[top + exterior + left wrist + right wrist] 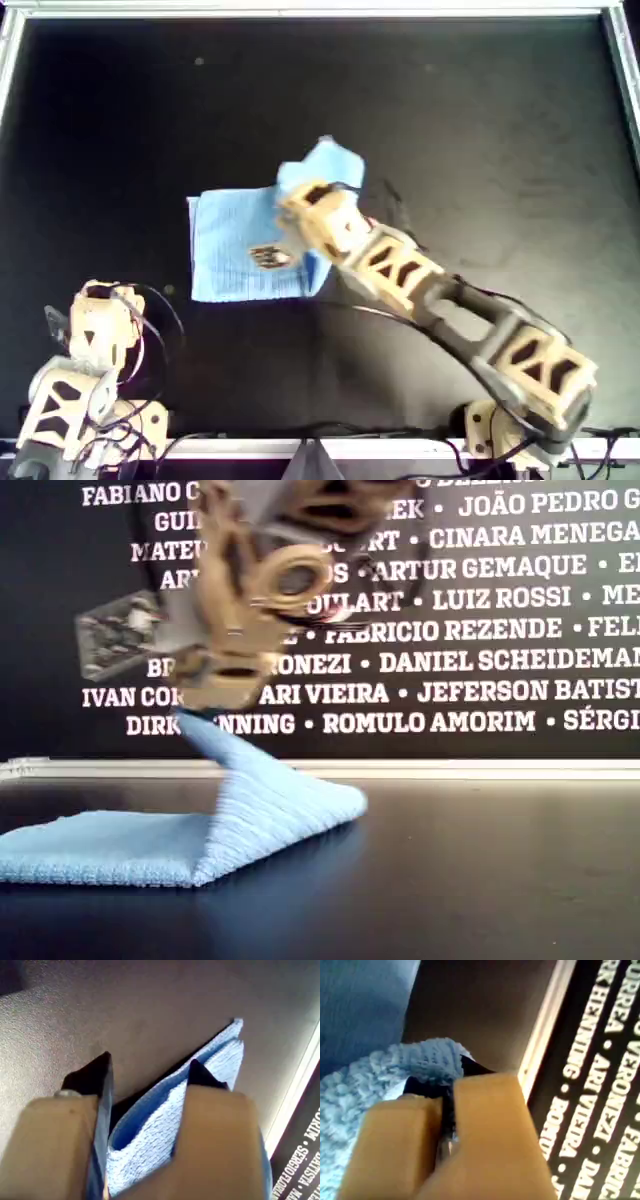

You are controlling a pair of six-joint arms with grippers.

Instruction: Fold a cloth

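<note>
The light-blue cloth [235,250] lies on the black table, left of centre in the overhead view. Its edge nearest the overhead view's centre is lifted and curls over toward the flat part. My right gripper [300,195] is shut on that raised edge [430,1060]. In the exterior view the cloth [150,845] rises as a sloped flap up to the right gripper [205,710]. My left gripper [100,295] rests near the overhead view's lower left corner, apart from the cloth. It is open, and the cloth [210,1075] shows through the gap between its fingers [95,1080].
A metal rail [320,10] frames the black table. A dark banner with white names [450,630] stands behind the far edge in the exterior view. Cables [160,420] trail by the left arm's base.
</note>
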